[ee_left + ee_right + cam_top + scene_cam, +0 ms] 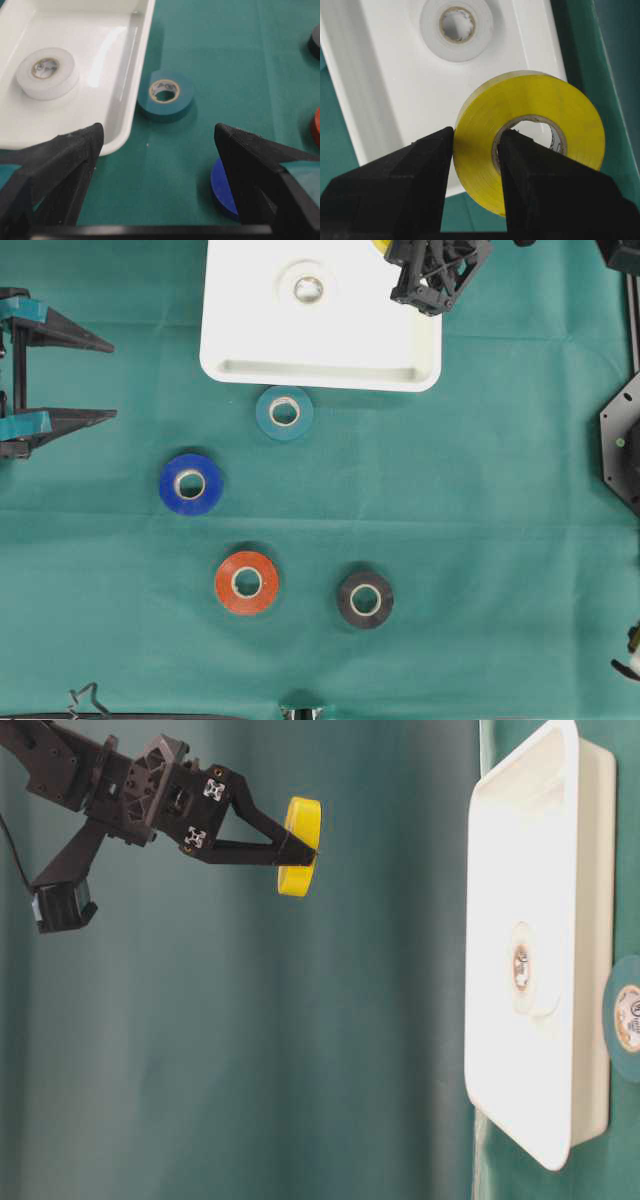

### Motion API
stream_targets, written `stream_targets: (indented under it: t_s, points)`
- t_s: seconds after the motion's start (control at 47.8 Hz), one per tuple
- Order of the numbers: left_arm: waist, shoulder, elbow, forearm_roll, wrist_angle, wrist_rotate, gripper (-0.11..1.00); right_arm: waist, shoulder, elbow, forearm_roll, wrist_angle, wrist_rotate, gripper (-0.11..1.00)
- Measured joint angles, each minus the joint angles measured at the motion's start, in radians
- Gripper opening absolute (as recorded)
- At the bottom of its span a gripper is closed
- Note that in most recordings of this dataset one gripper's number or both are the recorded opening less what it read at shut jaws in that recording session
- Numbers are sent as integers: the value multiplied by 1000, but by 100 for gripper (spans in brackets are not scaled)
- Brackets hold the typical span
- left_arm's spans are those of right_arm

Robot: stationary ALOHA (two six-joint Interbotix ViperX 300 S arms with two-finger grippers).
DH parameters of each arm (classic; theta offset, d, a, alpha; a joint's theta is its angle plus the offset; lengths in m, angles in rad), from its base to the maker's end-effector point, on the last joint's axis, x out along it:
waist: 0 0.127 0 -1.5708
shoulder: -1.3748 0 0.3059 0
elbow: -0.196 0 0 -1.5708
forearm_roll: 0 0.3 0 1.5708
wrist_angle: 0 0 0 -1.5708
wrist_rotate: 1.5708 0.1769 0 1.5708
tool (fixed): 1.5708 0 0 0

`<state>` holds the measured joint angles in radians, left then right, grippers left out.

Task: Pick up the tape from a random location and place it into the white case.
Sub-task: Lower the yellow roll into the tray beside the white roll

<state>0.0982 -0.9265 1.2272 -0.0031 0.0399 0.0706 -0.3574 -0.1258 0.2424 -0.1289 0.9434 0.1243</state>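
the right claw [475, 145] is gripping a yellow tape roll [540, 120] by its wall, one finger sitting outside the roll and the other reaching through its core, the jaws closed tight on the band between them. in the table-level view the yellow tape roll [300, 846] is hanging in the air at the tip of the right claw [295, 850], well apart from the white case [540, 1020] and not touching it. from the right wrist view the roll is hovering over the near edge of the white case [385, 100], partly above the tray floor and partly past its rim, above the green cloth. a white tape roll [456, 27] is lying flat inside the case, beyond the yellow one. in the overhead view the right claw [398, 262] is sitting over the case's upper right corner, with only a sliver of yellow showing. the left claw [100, 380] is resting at the left edge of the worktop [500, 490], its jaws standing wide apart and holding nothing, well away from the case. on the green cloth below the case, a teal tape roll [285, 413] is lying just beside the rim, a blue tape roll [191, 483] further down to the left, and an orange tape roll [247, 582] and a black tape roll [365, 599] lower still.
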Motion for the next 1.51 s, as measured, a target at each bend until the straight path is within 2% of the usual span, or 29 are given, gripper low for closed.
stream_targets:
  t_s: [0.418,0.648,0.878,1.255,1.506]
  points:
    - [0,0,0,2,2,0,98,0,2,0,0,-2,6,31]
    - [-2,0,0,0,2,0,98,0,6,40,0,-37,12,31]
    - [0,0,0,2,0,0,98,0,44,120,0,-137,20,31]
    - [0,-2,0,2,2,0,98,0,207,213,2,-350,21,31]
    - [-2,0,0,0,2,0,98,-5,250,219,2,-388,41,31]
